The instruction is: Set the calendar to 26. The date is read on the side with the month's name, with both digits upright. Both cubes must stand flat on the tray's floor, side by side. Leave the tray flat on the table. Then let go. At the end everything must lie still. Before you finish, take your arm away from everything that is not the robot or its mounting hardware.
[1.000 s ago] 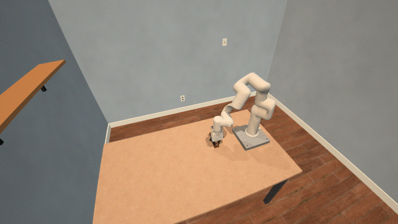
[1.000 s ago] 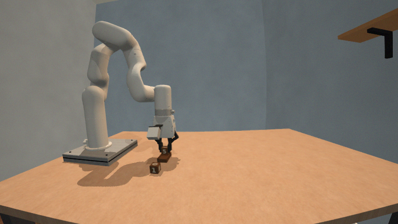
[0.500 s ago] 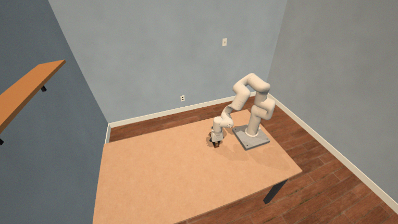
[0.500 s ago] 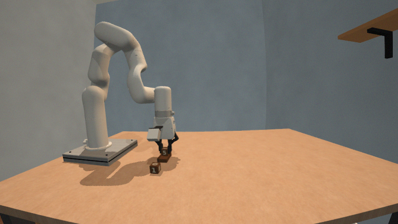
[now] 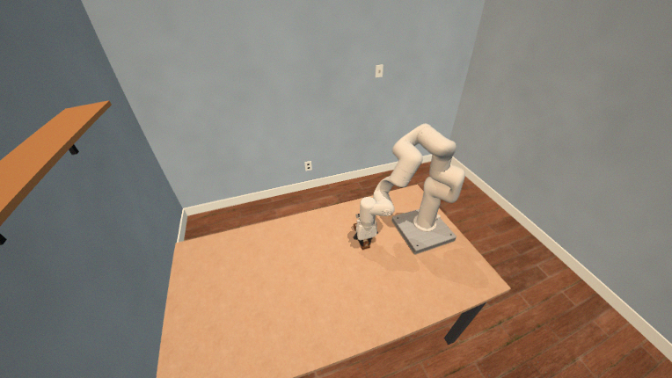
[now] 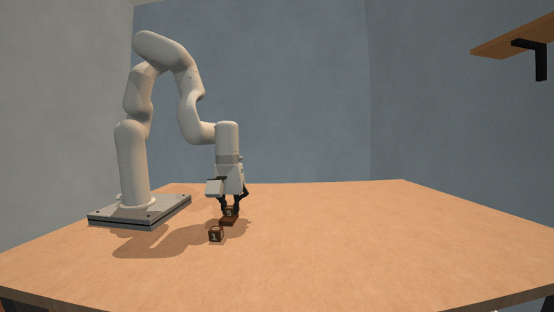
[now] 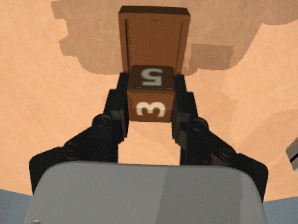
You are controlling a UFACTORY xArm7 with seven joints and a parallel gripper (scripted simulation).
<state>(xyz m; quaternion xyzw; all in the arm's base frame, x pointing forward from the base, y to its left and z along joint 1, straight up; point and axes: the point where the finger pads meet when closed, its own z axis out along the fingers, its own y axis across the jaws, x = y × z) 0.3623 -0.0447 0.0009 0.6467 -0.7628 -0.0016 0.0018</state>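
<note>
My gripper [image 6: 230,211] [image 7: 151,87] points down and is shut on a brown cube [image 6: 228,212] [image 7: 150,102], one finger on each side. The cube shows an upright 5 toward the exterior camera. In the wrist view its 5 is upside down and a sideways 3 shows on its top. The cube is at one end of the brown tray [image 6: 227,222] [image 7: 154,42]; I cannot tell if it touches the tray's floor. The tray's other half is bare. A second brown cube [image 6: 215,234] stands on the table outside the tray, 1 in front, 0 on top. The month's name is not visible.
The arm's grey base plate [image 5: 425,236] [image 6: 170,217] is bolted to the table [image 5: 263,300] [image 6: 349,247] beside the tray. The loose cube is close to the tray on the exterior view's side. A wooden shelf [image 5: 51,141] [image 6: 515,36] is on the wall, far away.
</note>
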